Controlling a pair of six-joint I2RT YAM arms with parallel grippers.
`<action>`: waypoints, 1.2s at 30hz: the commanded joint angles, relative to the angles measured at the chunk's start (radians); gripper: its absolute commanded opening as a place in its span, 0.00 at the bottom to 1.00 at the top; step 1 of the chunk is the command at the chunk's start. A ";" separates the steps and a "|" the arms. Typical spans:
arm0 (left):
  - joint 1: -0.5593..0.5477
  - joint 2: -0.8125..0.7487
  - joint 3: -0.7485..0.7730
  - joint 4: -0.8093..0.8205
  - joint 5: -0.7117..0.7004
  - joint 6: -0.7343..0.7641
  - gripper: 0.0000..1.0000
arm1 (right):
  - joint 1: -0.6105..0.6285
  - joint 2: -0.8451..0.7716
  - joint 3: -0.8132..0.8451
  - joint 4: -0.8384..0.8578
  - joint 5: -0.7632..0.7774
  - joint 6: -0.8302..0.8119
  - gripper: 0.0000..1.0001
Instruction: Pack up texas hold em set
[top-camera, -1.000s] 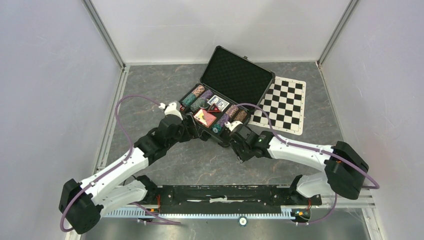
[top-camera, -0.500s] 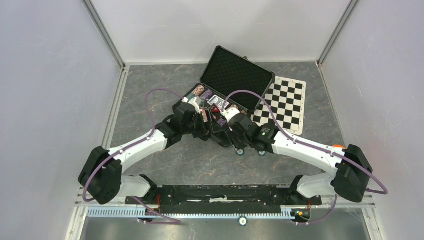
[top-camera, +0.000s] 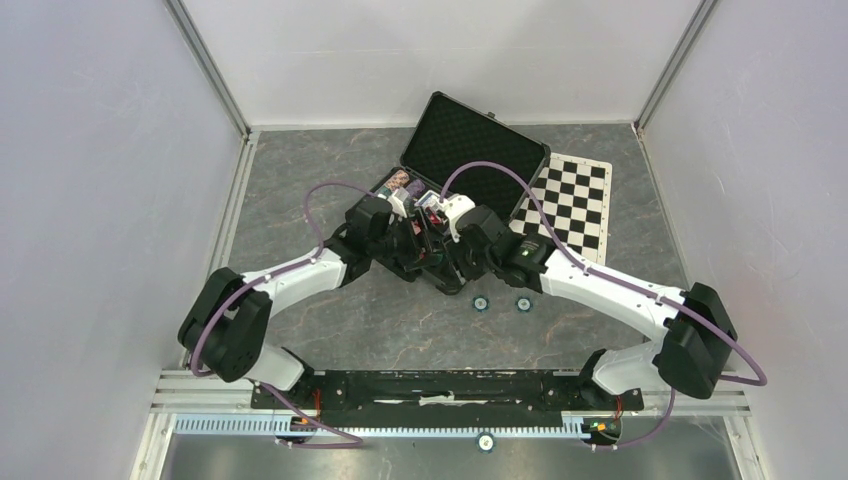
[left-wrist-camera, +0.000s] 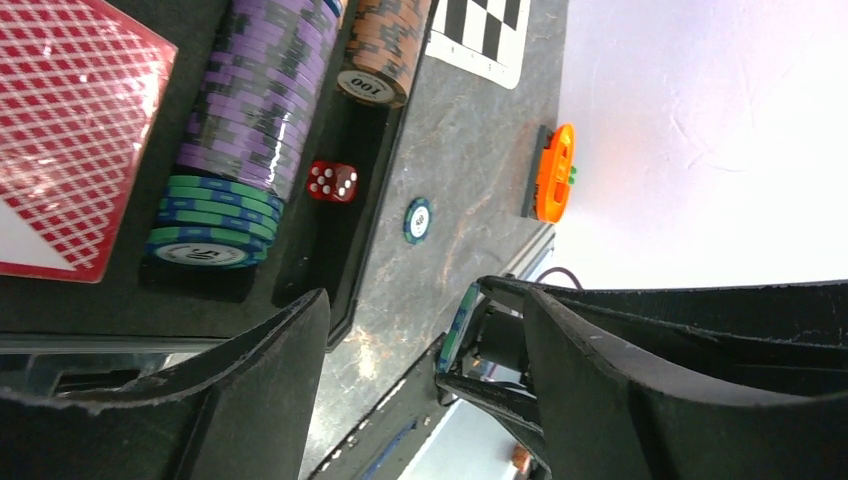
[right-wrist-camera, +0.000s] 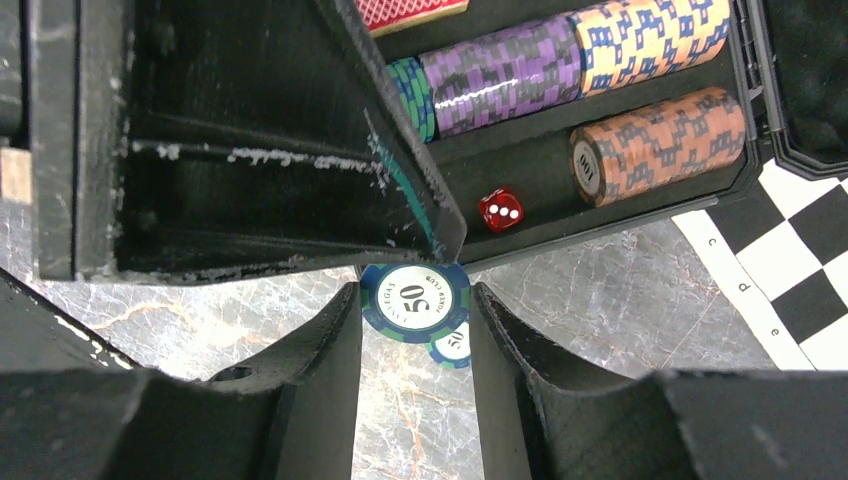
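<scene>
Right gripper (right-wrist-camera: 415, 305) pinches one teal chip (right-wrist-camera: 414, 290) just short of the case (right-wrist-camera: 535, 170), whose slots ahead look mostly filled. Left gripper (left-wrist-camera: 425, 300) gapes empty, with a stray chip (left-wrist-camera: 417, 220) on the table (left-wrist-camera: 470, 150) beyond it. Overhead, seemingly two such chips lie on the near side of the case; the lid (top-camera: 475, 150) stands open.

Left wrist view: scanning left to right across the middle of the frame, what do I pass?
red card deck → teal chip stack → red die → loose teal chip → orange piece
</scene>
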 joint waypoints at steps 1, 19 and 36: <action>0.006 0.019 0.021 0.095 0.077 -0.104 0.75 | -0.028 0.006 0.042 0.068 -0.042 -0.021 0.42; 0.007 0.044 -0.005 0.152 0.075 -0.168 0.02 | -0.049 0.056 0.081 0.137 -0.144 -0.044 0.42; -0.105 -0.217 0.000 -0.376 -0.727 -0.144 0.02 | -0.078 -0.234 -0.185 0.197 0.046 -0.030 0.83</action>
